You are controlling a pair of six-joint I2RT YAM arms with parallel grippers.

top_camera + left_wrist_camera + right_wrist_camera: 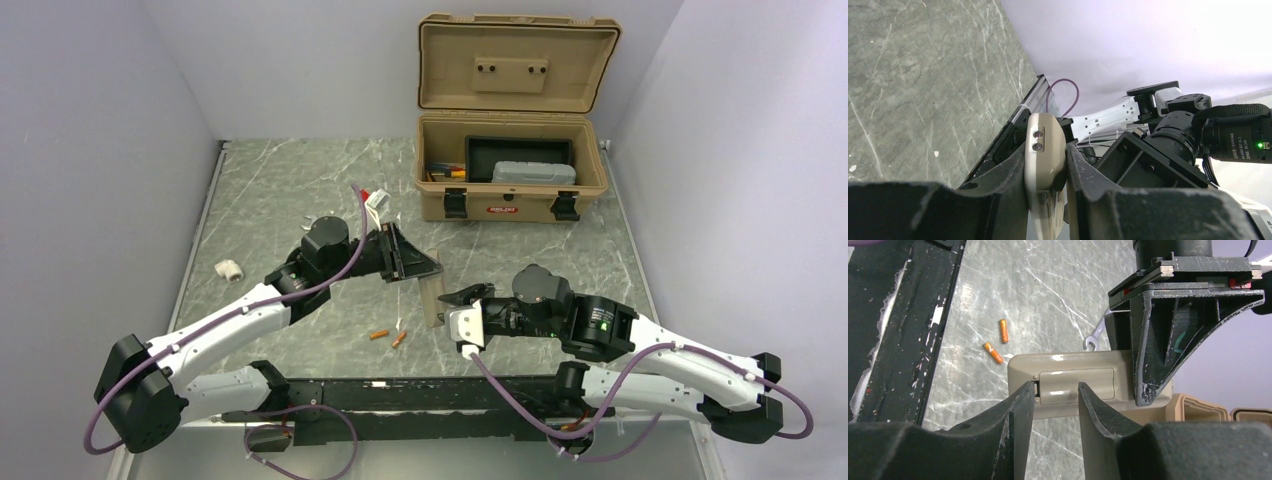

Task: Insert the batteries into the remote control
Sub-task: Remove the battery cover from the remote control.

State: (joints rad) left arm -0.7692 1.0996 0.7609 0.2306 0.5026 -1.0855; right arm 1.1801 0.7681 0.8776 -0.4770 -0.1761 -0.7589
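Observation:
The remote control (pixel 433 300) is held roughly level above the table, grey-tan back toward the right arm. My left gripper (pixel 418 262) is shut on its far end; in the left wrist view the remote (pixel 1045 145) sits clamped between the fingers (pixel 1013 190). In the right wrist view the remote's back (pixel 1068 364) lies crosswise with its battery cover (pixel 1088 382) closed. My right gripper (pixel 1055 390) is open, with its tips at the left part of that cover; it shows in the top view too (pixel 462 298). Two orange batteries (pixel 378 335) (pixel 399 339) lie on the table, also in the right wrist view (pixel 1004 331) (pixel 993 353).
An open tan toolbox (pixel 510 190) stands at the back, right of centre. A small white fitting (pixel 229 268) lies at the left. A silver wrench (pixel 1096 337) lies on the table behind the remote. The black rail (pixel 420 395) runs along the near edge.

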